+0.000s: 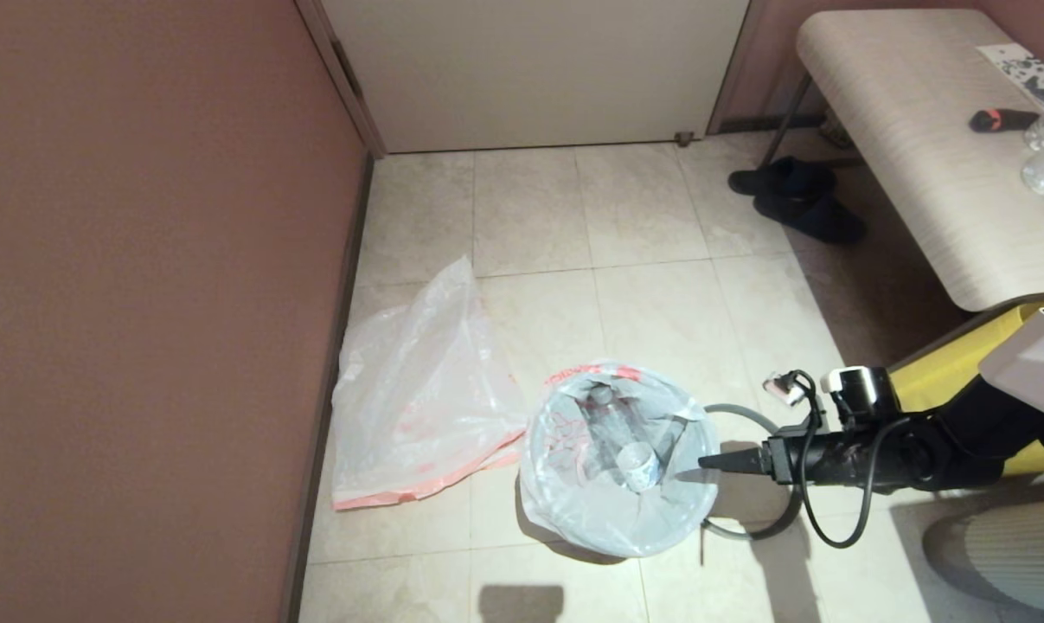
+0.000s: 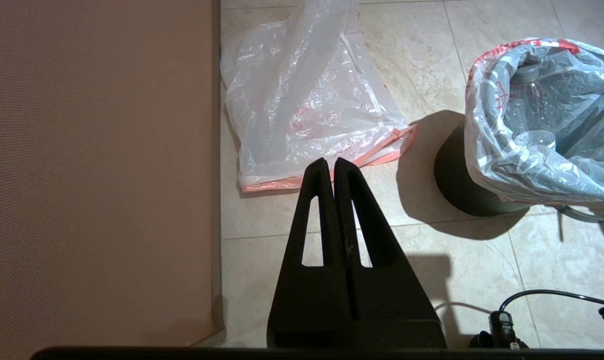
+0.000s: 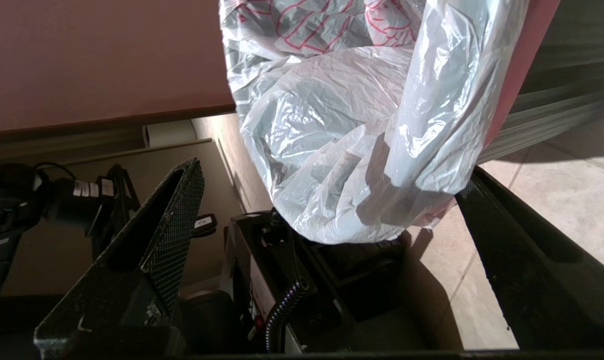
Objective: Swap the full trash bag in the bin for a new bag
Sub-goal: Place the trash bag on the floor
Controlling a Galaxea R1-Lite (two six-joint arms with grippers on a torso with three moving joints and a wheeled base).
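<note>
- I am seeing the bin [image 2: 457, 185] standing on the floor tiles [image 1: 643, 225], lined with the full trash bag [image 1: 612, 459], whose rim is folding over the bin's edge.
- Red print is running along that bag's rim, but I cannot read it.
- A clear bottle [image 1: 604, 415] is showing inside; the bin's black wall is showing only in the left wrist view.
- The new bag [image 1: 418, 407] is lying limp on the floor just beside the bin, on its wall side.
- My right claw [image 1: 707, 463] is reaching the bin's rim, spread wide around the bag's plastic.
- My left claw [image 2: 334, 165] is hanging clenched, empty, near the new bag.
- The grey ring [image 1: 746, 519] is lying partly hidden behind the bin.
</note>
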